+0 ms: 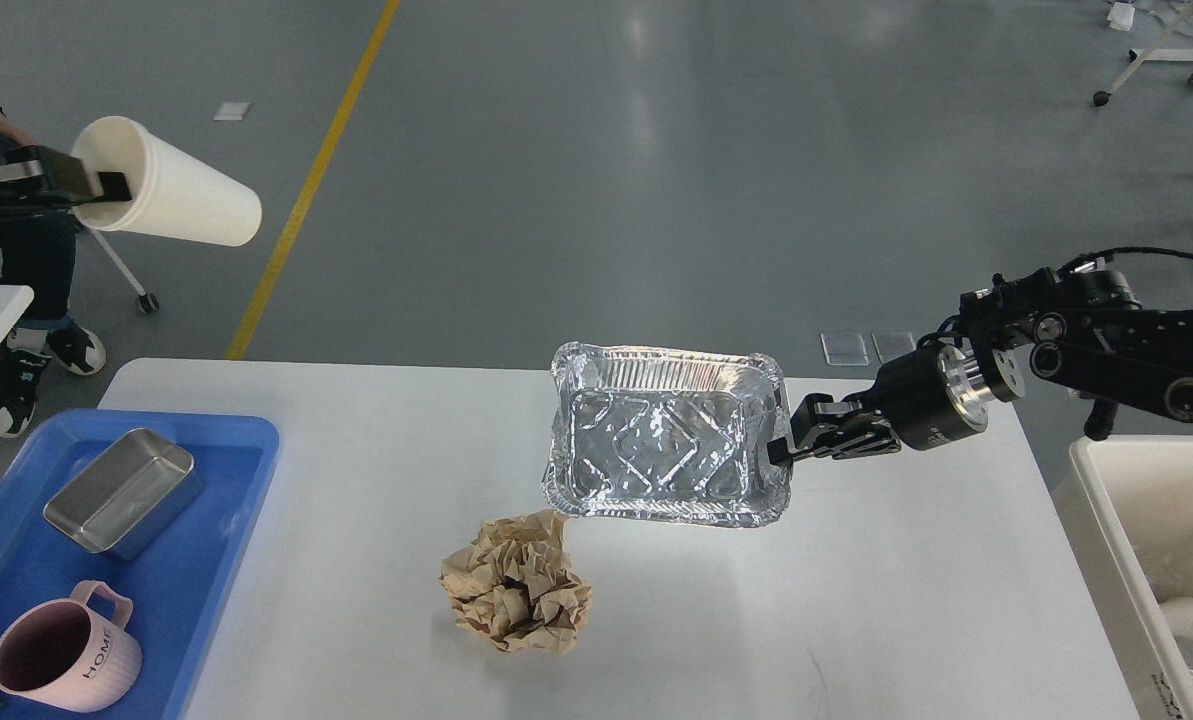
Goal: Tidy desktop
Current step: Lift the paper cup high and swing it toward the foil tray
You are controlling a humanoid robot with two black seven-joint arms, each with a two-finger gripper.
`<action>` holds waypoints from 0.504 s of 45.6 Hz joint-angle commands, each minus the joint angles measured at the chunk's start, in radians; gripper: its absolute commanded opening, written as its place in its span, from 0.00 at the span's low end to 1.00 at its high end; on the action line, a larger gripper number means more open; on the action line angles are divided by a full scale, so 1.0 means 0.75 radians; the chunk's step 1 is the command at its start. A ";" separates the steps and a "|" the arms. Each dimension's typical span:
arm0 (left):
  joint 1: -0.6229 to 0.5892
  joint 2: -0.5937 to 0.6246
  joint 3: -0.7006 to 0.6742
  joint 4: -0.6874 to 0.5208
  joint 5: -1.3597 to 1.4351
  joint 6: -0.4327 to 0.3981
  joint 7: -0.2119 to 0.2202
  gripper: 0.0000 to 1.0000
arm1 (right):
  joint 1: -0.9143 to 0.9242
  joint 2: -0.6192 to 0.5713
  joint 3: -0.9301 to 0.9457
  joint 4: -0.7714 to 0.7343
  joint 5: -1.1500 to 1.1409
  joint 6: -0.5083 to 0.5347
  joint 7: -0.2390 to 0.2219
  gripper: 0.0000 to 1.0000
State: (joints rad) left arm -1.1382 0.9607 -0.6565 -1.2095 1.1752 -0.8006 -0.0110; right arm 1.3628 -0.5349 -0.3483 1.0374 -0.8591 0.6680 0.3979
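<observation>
desktop [856, 620]: big white to light-grey tabletop, smooth matte, rounded corners; fills the lower centre of the head view, grey floor beyond its far edge.
foil tray [668, 448]: rectangular aluminium container, crinkled shiny walls, ribbed rim, diamond pattern embossed in the base; empty; over the desktop's far middle, casts a shadow below its near edge.
right gripper [784, 448]: black, two fingers pinching the foil tray's right rim; silver wrist ring behind it, arm comes in from the right.
paper ball [516, 585]: brown kraft paper, crumpled, many sharp folds; lies on the desktop just near-left of the foil tray.
blue tray [226, 520]: blue plastic, smooth, raised rim, rounded corners; on the desktop's left end.
metal tin [121, 490]: small rectangular steel pan, brushed grey, empty; in the blue tray's far part.
pink mug [61, 660]: smooth pink body, loop handle, dark inside; reads "HOME"; in the blue tray's near part.
paper cup [171, 195]: plain white, tapered, held on its side up in the air at upper left, mouth toward the left, well off the desktop.
left gripper [106, 185]: black, one finger inside the paper cup's mouth, clamped on its rim.
white bin [1096, 520]: off-white plastic, thick rim; right of the desktop, partly out of view.
</observation>
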 commanded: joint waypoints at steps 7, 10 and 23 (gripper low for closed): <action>-0.149 -0.473 0.024 0.279 0.020 -0.002 0.064 0.00 | -0.005 0.052 0.000 -0.050 0.002 0.003 -0.001 0.00; -0.172 -0.579 0.027 0.346 0.026 0.002 0.066 0.00 | -0.009 0.097 0.000 -0.074 0.002 0.005 -0.001 0.00; -0.186 -0.878 0.043 0.480 0.057 0.012 0.084 0.00 | -0.017 0.155 0.000 -0.113 0.004 0.019 -0.001 0.00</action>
State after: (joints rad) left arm -1.2777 0.3681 -0.6251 -0.8626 1.2156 -0.7898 0.0499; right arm 1.3552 -0.4228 -0.3483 0.9594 -0.8573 0.6737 0.3972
